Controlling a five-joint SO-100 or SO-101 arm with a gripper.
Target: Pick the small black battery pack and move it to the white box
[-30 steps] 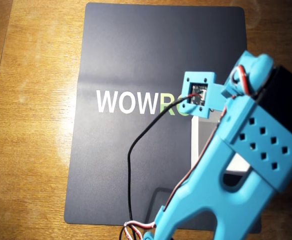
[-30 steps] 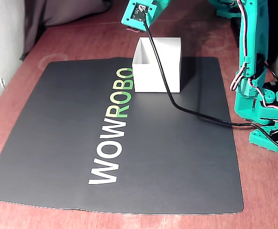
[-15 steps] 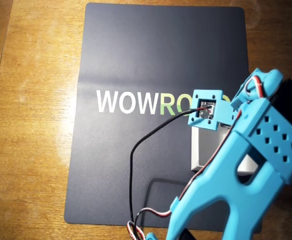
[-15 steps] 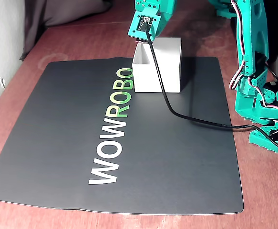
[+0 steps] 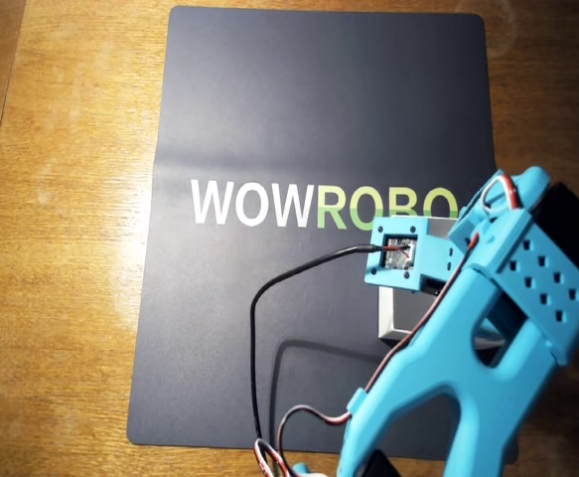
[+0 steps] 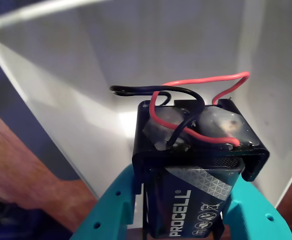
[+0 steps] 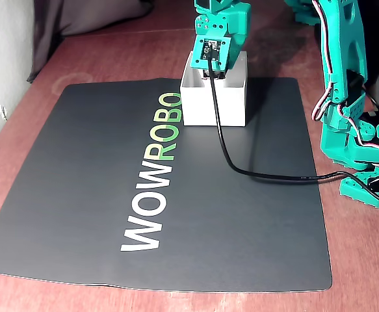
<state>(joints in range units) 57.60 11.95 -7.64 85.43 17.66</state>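
My gripper (image 6: 186,220) was clamped on the small black battery pack (image 6: 196,165), one teal finger (image 6: 110,210) pressed against each side. In the wrist view the pack sat between them with its red and black wires (image 6: 196,95) looped over its top, hanging inside the mouth of the white box (image 6: 85,75), whose pale walls filled the view around it. In the fixed view my arm (image 7: 342,78) reached down over the box (image 7: 202,107), which stood on the dark mat (image 7: 98,182) at the end of the lettering (image 7: 153,182).
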